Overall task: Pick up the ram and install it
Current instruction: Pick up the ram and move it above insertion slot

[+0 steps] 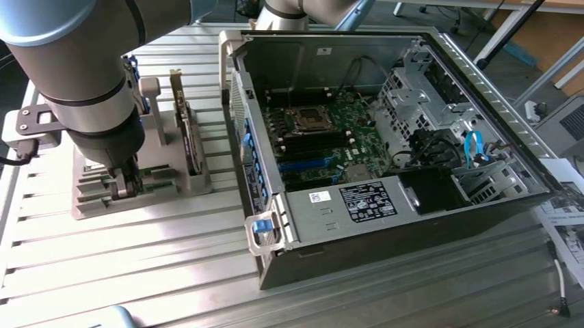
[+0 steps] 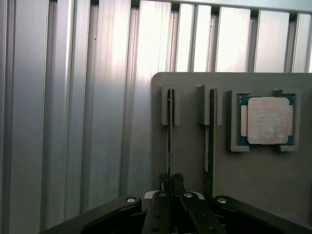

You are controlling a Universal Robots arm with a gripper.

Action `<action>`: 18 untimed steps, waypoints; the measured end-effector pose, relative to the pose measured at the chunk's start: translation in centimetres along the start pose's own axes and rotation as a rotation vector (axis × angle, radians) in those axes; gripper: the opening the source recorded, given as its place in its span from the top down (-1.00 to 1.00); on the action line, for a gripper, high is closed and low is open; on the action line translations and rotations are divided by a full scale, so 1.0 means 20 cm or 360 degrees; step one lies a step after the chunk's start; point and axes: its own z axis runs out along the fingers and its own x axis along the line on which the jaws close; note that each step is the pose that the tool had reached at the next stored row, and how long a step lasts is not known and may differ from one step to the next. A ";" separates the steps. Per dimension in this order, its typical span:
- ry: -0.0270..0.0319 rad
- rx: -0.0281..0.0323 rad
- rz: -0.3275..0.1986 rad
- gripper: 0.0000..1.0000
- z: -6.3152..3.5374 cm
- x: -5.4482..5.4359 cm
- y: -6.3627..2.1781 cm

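Dark fingers [image 2: 163, 185] pinch slim ram [image 2: 170, 131]; ribbed metal table [image 2: 73, 122].

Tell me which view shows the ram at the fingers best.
The wrist view: the ram stands edge-on in its holder slot, its middle between the fingers. In the exterior view the gripper mostly hides it.

Holder [image 1: 187, 184] sits exterior view's left of the case [image 1: 383, 219]; in it ram [image 2: 170, 126], second ram [image 2: 209, 136], then cpu [image 2: 267, 120] side by side.
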 end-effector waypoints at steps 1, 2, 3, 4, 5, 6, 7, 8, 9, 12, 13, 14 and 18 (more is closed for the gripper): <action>0.00000 -0.00001 0.0000 0.76 -0.007 0.00 0.000; 0.00001 -0.00002 0.0000 0.76 -0.011 0.00 -0.001; 0.00001 -0.00001 0.0000 0.76 -0.015 0.00 -0.001; 0.00000 -0.00001 0.0000 0.76 -0.019 0.00 -0.001; 0.00001 -0.00002 0.0000 0.76 -0.024 0.00 -0.002; 0.00001 -0.00002 0.0000 0.76 -0.028 0.00 -0.002; 0.00001 -0.00003 0.0000 0.76 -0.034 0.00 -0.003; 0.00000 -0.00001 0.0000 0.76 -0.040 0.00 -0.004; 0.00001 -0.00002 0.0000 0.76 -0.046 0.00 -0.004; 0.00001 -0.00002 0.0000 0.76 -0.059 0.00 -0.005; 0.00000 -0.00002 0.0000 0.76 -0.064 0.00 -0.006; 0.00000 -0.00002 0.0000 0.76 -0.069 0.00 -0.006; 0.00001 -0.00001 0.0000 0.76 -0.088 0.00 -0.008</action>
